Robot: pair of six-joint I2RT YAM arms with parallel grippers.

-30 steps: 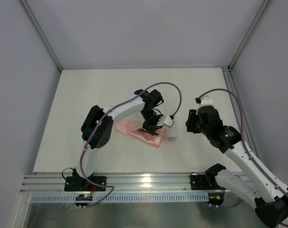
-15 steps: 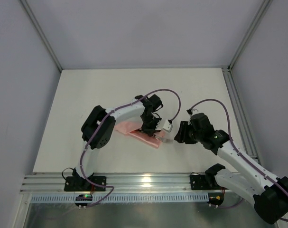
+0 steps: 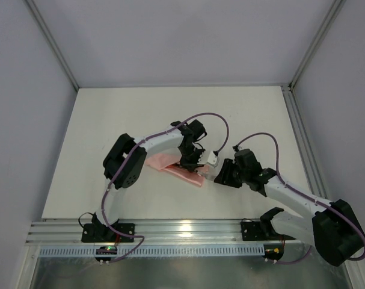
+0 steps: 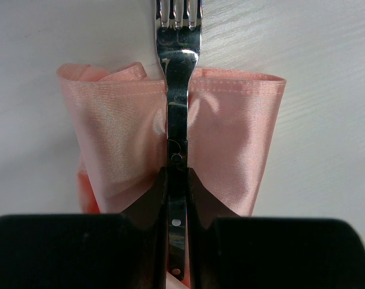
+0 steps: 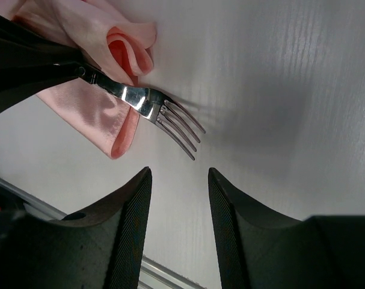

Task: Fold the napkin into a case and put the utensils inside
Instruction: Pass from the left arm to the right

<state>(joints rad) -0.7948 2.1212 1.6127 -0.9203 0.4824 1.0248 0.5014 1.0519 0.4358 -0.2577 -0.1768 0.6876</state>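
Okay, my left hand point(image 4: 178, 180) is clenched on the handle of the fork point(image 4: 178, 60). The tines poke out past the far fold of the napkin point(image 4: 116, 138) onto bare tabletop point(image 4: 314, 66). The napkin is folded down narrow and lies flat near the middle of the tabletop. As far as I can tell, the fork rides on top of the cloth, not inside it. My right hand point(image 5: 179, 180) is released, partly spread and empty, hovering just short of the tines. I reckon the job now is tucking the fork into the fold, and the right wrist view shows a rolled opening just beside the fork. I'd have the right hand pin or lift that edge gently first. Then I'd feed the fork in low and slow, because cloth this thin will likely bunch and slide if the fork drags it.
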